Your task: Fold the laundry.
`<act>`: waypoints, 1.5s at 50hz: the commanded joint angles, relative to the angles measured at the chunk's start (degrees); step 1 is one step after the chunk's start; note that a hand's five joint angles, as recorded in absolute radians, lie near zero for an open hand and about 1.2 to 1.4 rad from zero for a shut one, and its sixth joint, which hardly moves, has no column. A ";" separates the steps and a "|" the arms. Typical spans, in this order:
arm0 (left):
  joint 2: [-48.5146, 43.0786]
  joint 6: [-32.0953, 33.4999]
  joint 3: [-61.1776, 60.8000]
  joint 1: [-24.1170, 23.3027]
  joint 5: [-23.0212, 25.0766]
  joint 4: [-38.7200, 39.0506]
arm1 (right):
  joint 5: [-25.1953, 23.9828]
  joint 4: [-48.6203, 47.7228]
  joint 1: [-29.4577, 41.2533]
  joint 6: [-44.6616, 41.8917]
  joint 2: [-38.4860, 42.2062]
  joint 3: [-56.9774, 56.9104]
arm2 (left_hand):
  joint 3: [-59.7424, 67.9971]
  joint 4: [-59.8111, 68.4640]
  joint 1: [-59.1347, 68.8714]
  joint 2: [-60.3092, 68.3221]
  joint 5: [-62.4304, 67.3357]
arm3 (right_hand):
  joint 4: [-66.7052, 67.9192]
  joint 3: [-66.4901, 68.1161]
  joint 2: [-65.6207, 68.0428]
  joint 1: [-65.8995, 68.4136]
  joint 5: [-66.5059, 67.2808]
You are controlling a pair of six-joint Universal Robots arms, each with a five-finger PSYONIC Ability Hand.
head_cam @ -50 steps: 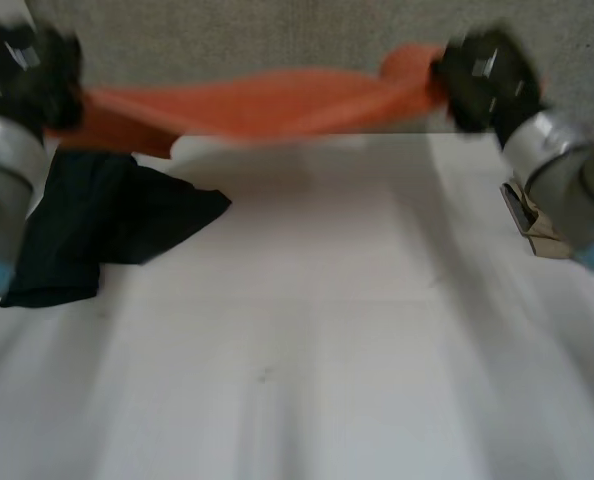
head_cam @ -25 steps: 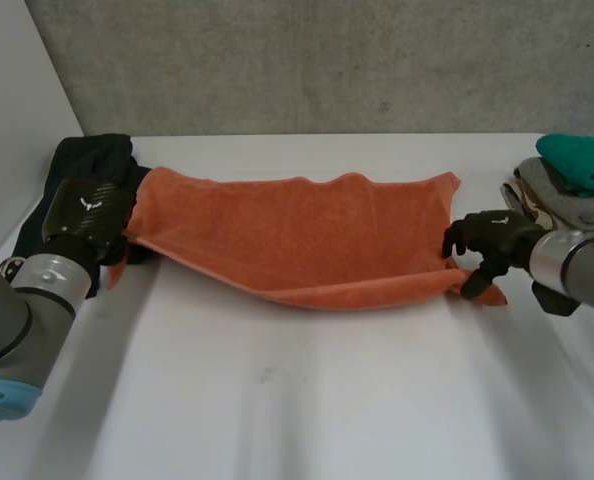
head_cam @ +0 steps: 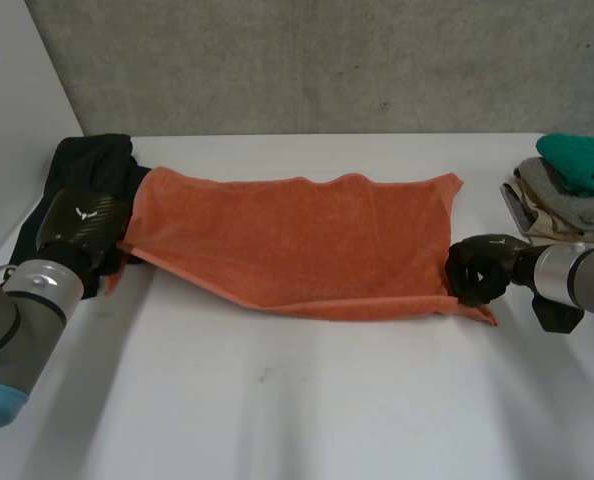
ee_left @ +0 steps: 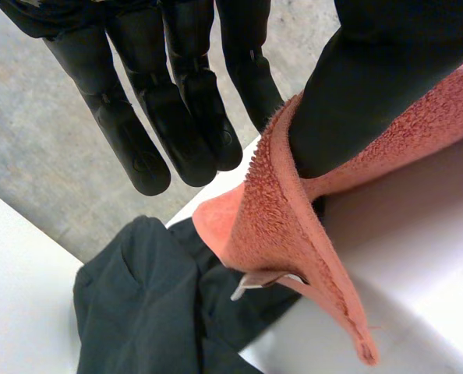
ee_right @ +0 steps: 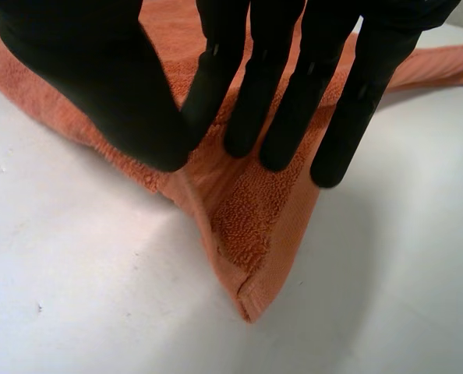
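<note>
In the head view the orange towel (head_cam: pixel 297 240) lies spread across the middle of the white table (head_cam: pixel 297 410), and it looks already doubled once, because two layers meet along its near edge. The left hand (head_cam: pixel 82 222) rests at the towel's end in the left of the frame and the right hand (head_cam: pixel 480 270) at its near corner in the right. I judge that each hand is at an end so that the cloth lies flat and stretched for the next fold. A black garment (head_cam: pixel 92 160) waits in the upper left, and a pile of folded laundry (head_cam: pixel 577 195) stands at the right edge, well apart from the towel. In the left wrist view the first finger's tip comes up to the thumb (ee_left: pixel 372 78). They touch the towel. The towel's corner is pinched between them and hangs down, with a small label (ee_left: pixel 255 278) showing and the black garment below. In the right wrist view the fingers (ee_right: pixel 282 101) point straight down onto the towel. The thumb (ee_right: pixel 107 93) comes against the first finger, and a ridge of cloth rises between them, so this hand seems to pinch the corner.
</note>
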 commanded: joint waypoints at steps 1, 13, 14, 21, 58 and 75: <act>2.02 0.96 -0.33 0.20 -0.01 -6.42 | 1.30 -3.07 0.64 -4.86 -1.96 4.33 | 11.86 11.18 14.35 11.60 13.26 | 17.29 17.33 16.52 16.72 17.10; 6.24 5.45 -1.47 2.14 2.80 -15.31 | 3.94 -4.11 -1.20 -11.47 -8.64 11.10 | 11.86 11.18 14.35 11.60 13.26 | -17.51 -17.47 -18.28 -18.08 -17.70; 6.15 5.45 -1.21 2.22 2.89 -15.22 | 3.76 -5.16 -1.38 -9.72 -8.90 11.54 | 11.86 11.18 14.35 11.60 13.26 | -23.21 -23.18 -23.98 -23.79 -23.40; 4.57 4.83 1.34 2.23 2.45 -15.04 | 1.92 -7.80 -1.99 -5.84 -9.61 14.09 | 11.86 11.18 14.35 11.60 13.26 | -27.14 -27.11 -27.91 -27.72 -27.33; -4.40 3.43 15.49 -0.24 -3.79 -20.49 | 2.62 -23.71 1.70 -11.99 -6.27 20.07 | 11.86 11.18 14.35 11.60 13.26 | -11.33 -11.29 -12.10 -11.90 -11.52; -2.56 3.69 12.07 0.64 -3.62 -23.30 | 4.55 -20.75 2.67 -12.69 -5.12 18.05 | 11.86 11.18 14.35 11.60 13.26 | 17.29 17.33 16.52 16.72 17.10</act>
